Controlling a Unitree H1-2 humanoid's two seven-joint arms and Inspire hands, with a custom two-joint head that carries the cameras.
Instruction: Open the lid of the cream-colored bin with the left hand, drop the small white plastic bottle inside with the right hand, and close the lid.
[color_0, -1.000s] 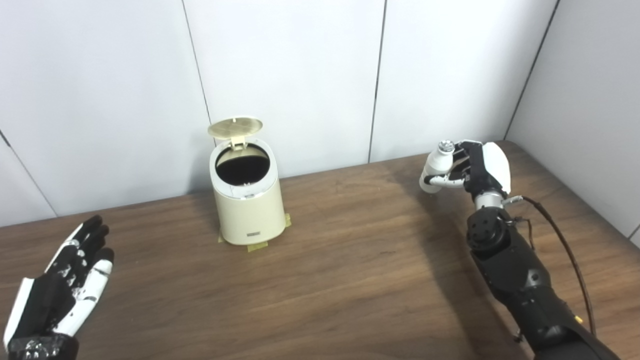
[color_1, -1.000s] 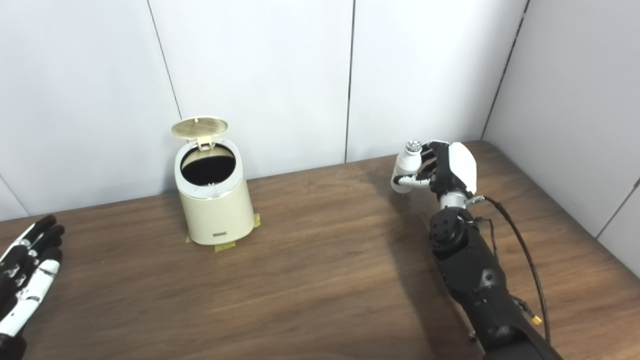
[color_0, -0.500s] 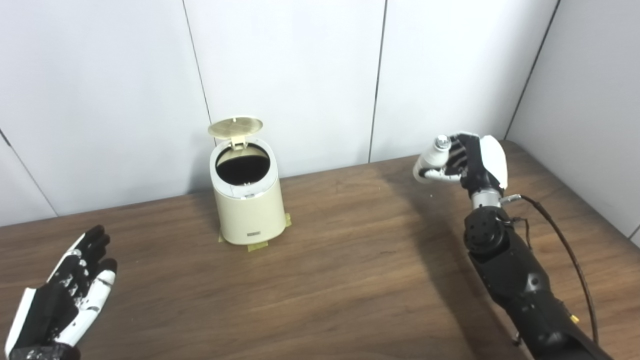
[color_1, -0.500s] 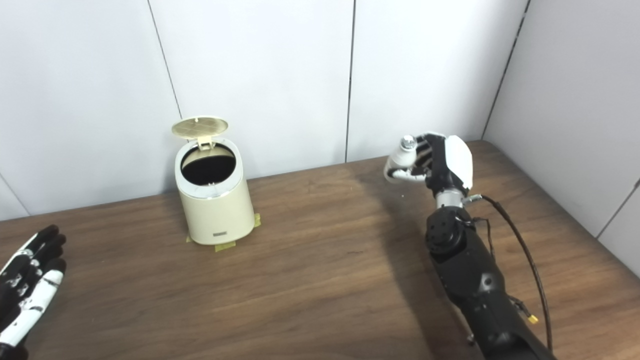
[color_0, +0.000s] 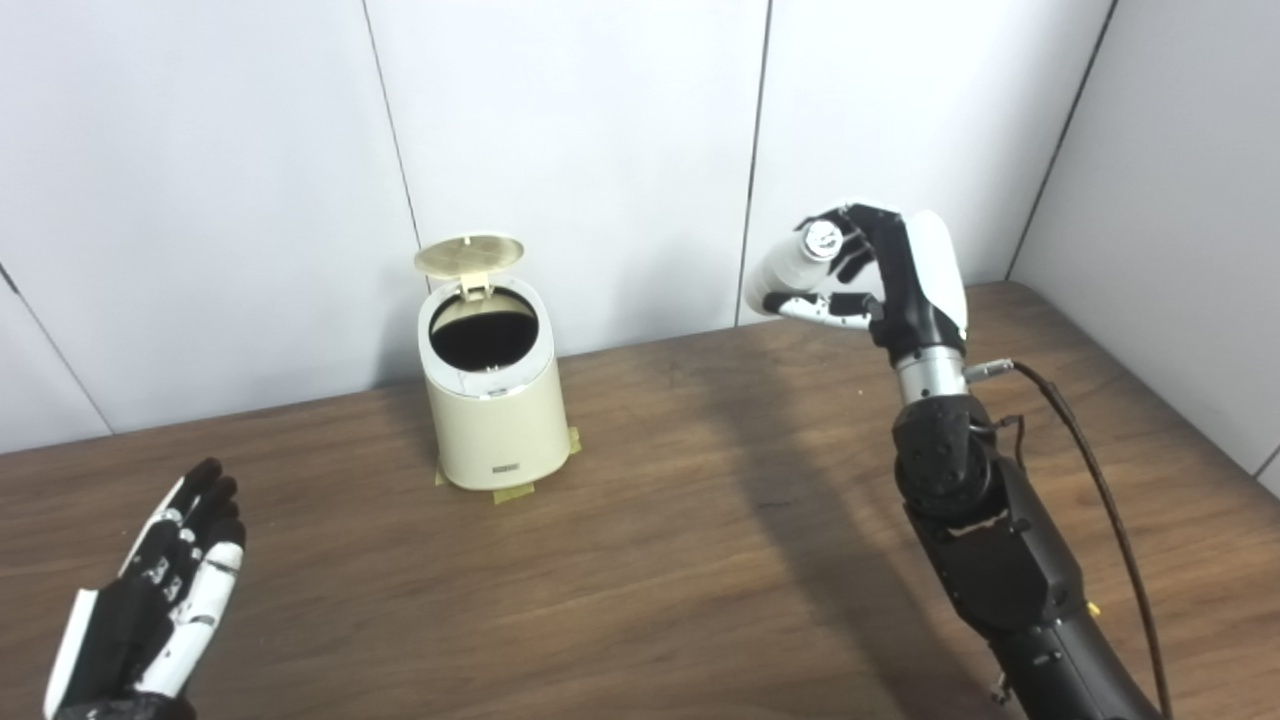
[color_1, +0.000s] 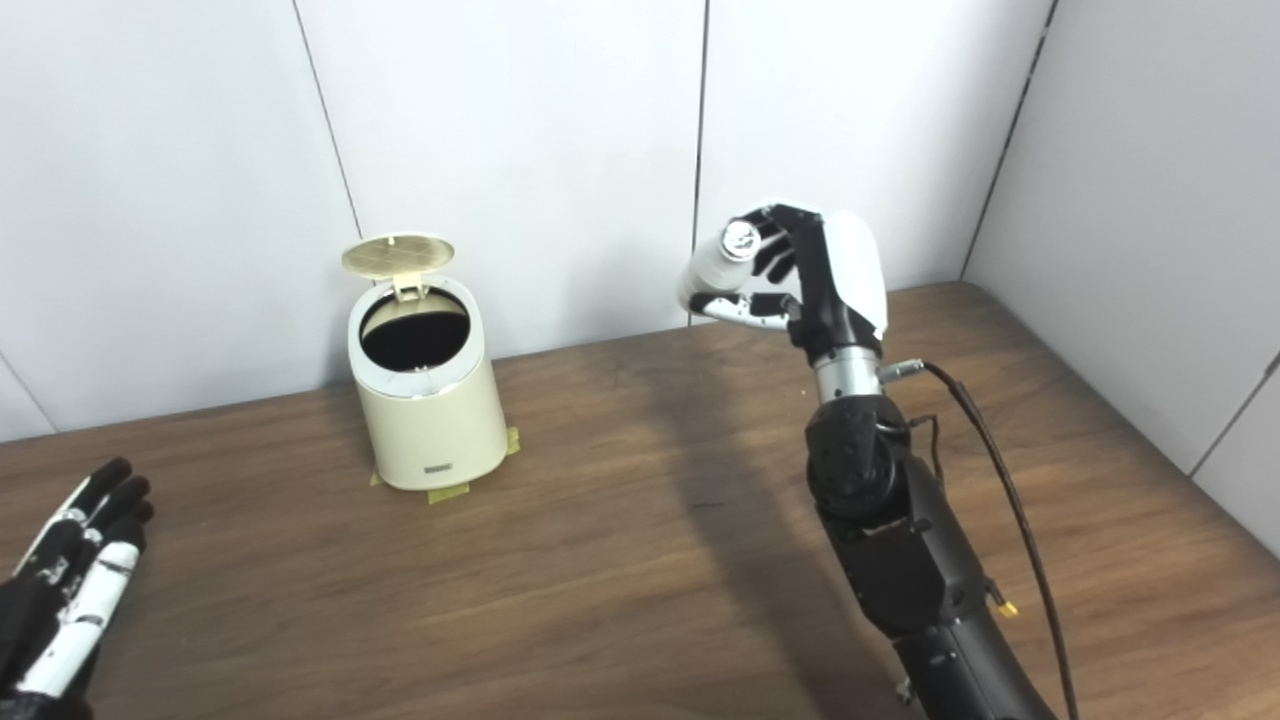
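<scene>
The cream-colored bin (color_0: 494, 412) stands on the wooden table (color_0: 640, 560) at the back left of centre, its round lid (color_0: 469, 254) tipped up and the dark inside showing. High above the table, well to the right of the bin, my right hand (color_0: 885, 285) is shut on the small white plastic bottle (color_0: 790, 270), whose cap points toward the camera. My left hand (color_0: 150, 610) hovers open, palm facing right, at the lower left, far from the bin.
Strips of yellow tape (color_0: 514, 492) show under the bin's base. White wall panels (color_0: 600, 150) close off the back and the right side. A black cable (color_0: 1095, 480) runs along my right forearm.
My right hand has lifted the bottle up and carried it left toward the bin. My left hand has drifted slightly down and right. The bin's lid has stayed up.
</scene>
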